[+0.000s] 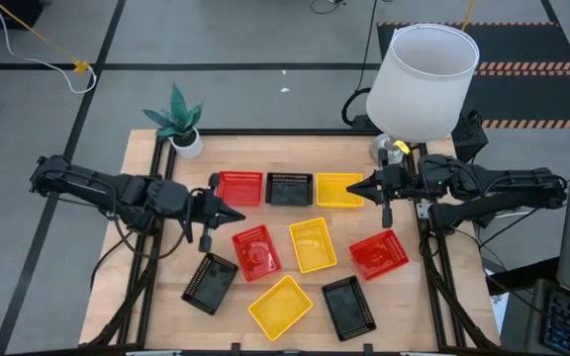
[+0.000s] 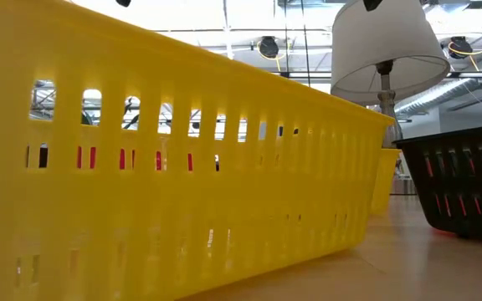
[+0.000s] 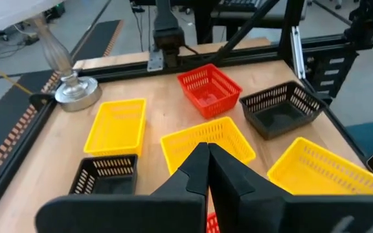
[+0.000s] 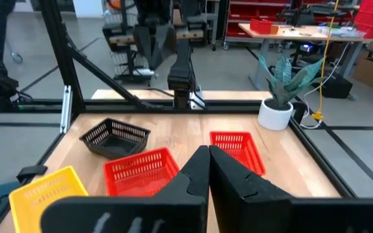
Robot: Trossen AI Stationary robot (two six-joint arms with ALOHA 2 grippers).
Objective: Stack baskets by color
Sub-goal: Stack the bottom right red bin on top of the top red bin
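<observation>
The left tool (image 1: pixel 234 213) hangs over the bench (image 1: pixel 146 297) at about nine o'clock, its fingers pressed together and holding nothing. The right tool (image 1: pixel 356 188) hangs at about three o'clock, also pressed together and empty.

Closest to the left tool are the red plastic mesh basket at the back row's left end (image 1: pixel 238 187) and a second red mesh basket (image 1: pixel 256 250) just toward the centre. A third red mesh basket (image 1: pixel 379 253) lies at four o'clock, nearer the right arm.

The back row continues with a black mesh basket (image 1: pixel 289 188) and a yellow mesh basket (image 1: pixel 338 190), the latter right by the right tool. Another yellow mesh basket (image 1: pixel 313 244) sits at centre, and a third (image 1: pixel 281 306) at six o'clock, flanked by two black mesh baskets (image 1: pixel 210 283) (image 1: pixel 348 307). Nothing is stacked yet.

To begin well, I judge that each tool should spread first, then come down over one thin wall of a basket on its own side, pinching the rim. Lift it clear of its neighbours, square it over a same-coloured basket, and lower until it nests.

The white lampshade (image 1: pixel 422 81) stands at one o'clock and could foul the right arm.
</observation>
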